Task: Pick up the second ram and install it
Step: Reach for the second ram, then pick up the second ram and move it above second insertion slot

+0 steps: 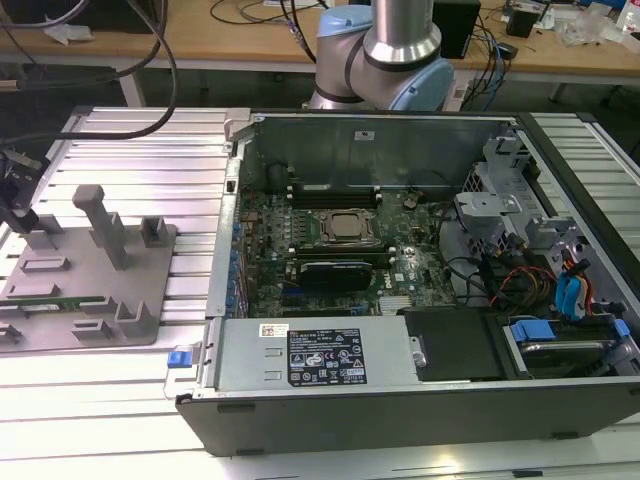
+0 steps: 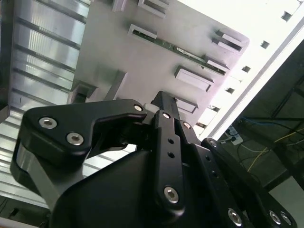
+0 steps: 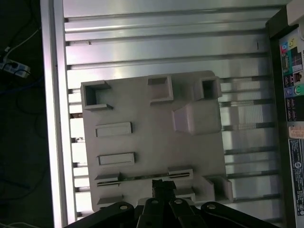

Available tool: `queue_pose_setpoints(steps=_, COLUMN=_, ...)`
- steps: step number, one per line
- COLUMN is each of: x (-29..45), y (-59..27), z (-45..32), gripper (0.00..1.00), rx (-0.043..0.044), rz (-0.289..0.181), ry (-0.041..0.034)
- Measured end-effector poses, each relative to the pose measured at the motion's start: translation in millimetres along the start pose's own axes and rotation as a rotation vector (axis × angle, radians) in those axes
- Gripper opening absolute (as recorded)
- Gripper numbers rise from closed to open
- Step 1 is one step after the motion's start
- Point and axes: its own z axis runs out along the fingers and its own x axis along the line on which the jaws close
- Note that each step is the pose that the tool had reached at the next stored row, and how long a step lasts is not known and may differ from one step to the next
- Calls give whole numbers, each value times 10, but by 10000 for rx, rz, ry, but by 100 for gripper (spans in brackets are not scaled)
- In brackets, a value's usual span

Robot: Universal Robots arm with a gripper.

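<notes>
The second ram is a thin green stick lying on edge in the grey moulded tray at the exterior view's left. The second wrist view shows the second ram as a long narrow strip between two holders. In the first wrist view the second ram runs just beyond my fingertips. My gripper hangs above the tray's left end. In both wrist views the gripper has its fingers pressed together with nothing between them, a short way above the stick and not touching it.
An open computer case stands to the exterior view's right of the tray, with a motherboard, black memory slots and cables inside. Tall posts rise from the tray. Everything rests on a ribbed aluminium table.
</notes>
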Motion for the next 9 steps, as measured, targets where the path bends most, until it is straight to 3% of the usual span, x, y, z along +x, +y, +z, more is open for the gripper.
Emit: queue_pose_setpoints(steps=9, x=7, y=-3, z=23, gripper=8, rx=0, rz=0, ry=1)
